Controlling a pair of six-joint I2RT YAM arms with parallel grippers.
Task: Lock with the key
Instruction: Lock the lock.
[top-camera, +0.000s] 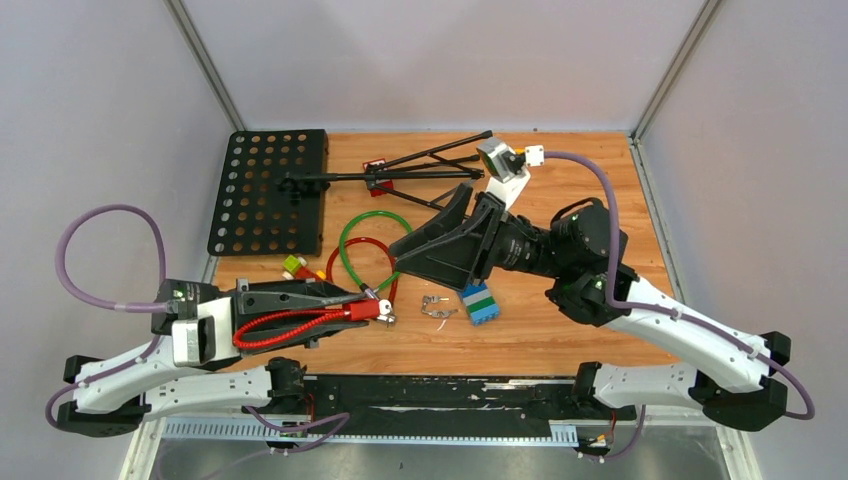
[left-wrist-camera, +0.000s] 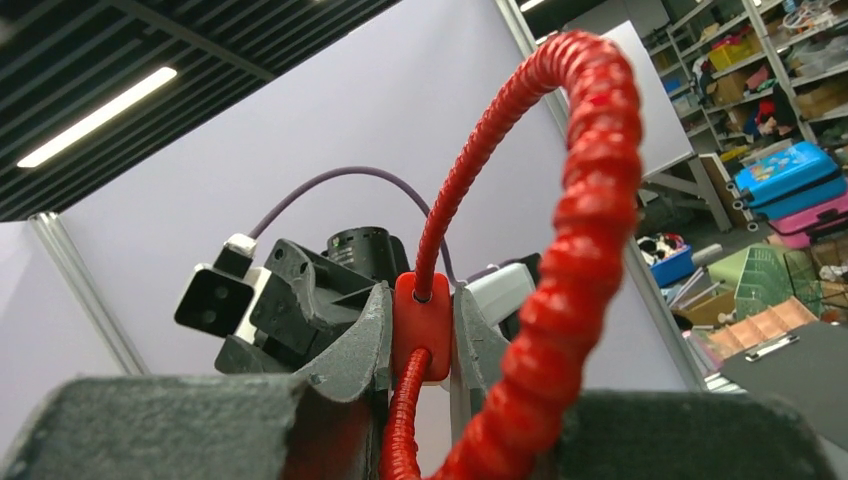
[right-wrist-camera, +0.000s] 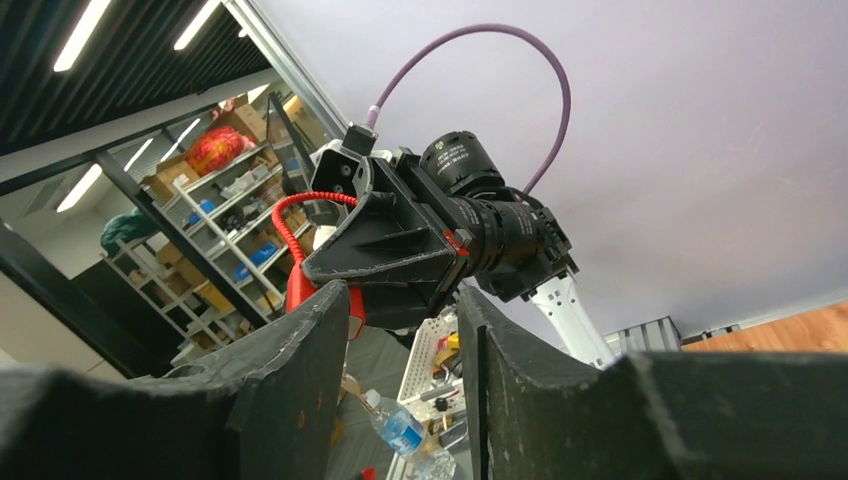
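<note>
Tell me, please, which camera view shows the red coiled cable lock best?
The left wrist view: the red coiled cable lock fills it, its block-shaped body clamped between the left arm's jaws. The top external view shows it small; the right wrist view shows only a loop of the cable and part of the red body at those jaws.

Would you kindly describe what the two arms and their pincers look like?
The left arm and right arm have white shells with black joints and bases. Each wrist trails a looping purple cable: left cable, right cable. The left pincer and right pincer have dark grey, wedge-shaped, rough-textured fingers.
</note>
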